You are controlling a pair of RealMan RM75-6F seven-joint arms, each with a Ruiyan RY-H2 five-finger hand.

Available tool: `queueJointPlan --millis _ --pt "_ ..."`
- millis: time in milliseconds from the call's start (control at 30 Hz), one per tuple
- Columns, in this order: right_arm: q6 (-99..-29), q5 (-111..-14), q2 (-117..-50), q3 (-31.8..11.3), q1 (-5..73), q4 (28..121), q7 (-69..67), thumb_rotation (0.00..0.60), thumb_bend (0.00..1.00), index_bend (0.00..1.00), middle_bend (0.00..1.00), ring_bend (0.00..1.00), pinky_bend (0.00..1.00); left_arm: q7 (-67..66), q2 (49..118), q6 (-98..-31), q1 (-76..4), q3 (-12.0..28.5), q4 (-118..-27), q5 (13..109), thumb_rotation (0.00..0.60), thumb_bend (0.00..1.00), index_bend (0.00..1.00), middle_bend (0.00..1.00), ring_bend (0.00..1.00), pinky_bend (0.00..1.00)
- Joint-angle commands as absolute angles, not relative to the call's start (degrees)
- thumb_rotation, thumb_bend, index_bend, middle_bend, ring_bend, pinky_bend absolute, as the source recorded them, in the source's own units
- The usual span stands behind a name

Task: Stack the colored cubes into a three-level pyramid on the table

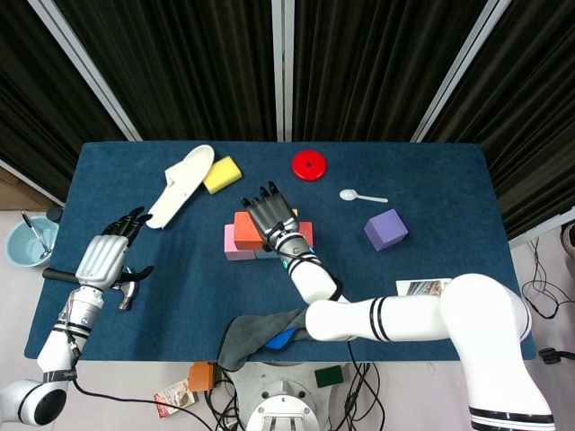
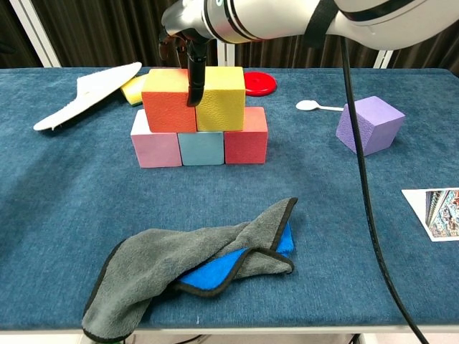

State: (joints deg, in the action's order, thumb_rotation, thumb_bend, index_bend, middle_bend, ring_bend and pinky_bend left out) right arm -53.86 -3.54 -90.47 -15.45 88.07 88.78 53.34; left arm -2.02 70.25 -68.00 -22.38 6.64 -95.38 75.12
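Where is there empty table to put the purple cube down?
Bare cloth lies between the red cube and the purple cube, and left of the pink cube. It is crowded behind the stack, by the white insole and red disc.

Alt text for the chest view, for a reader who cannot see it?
Two cube levels stand on blue cloth: orange cube and yellow cube atop pink cube, light-blue cube and red cube. The right hand hangs above them; a purple cube sits apart, right.

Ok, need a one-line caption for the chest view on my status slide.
Two pyramid levels built; right hand over orange cube and yellow cube, purple cube waiting aside.
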Motion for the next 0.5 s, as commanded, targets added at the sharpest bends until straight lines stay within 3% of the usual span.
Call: queueJointPlan --millis 33,500 --pt "-54.1 -3.5 -90.3 -15.4 88.0 89.1 53.3 0.600 0.17 0.13 0.24 0.06 0.00 -2.0 70.2 -68.0 -22.4 6.7 -95.4 75.1 0.596 0.17 0.11 0.04 0.09 0.18" --pt "-55.2 -3.7 -90.4 -15.4 87.9 89.2 53.1 0.600 0.17 0.13 0.25 0.06 0.00 -2.2 70.2 -67.6 -22.7 6.6 -95.7 75.2 0.600 0.17 0.11 0.04 0.09 0.18"
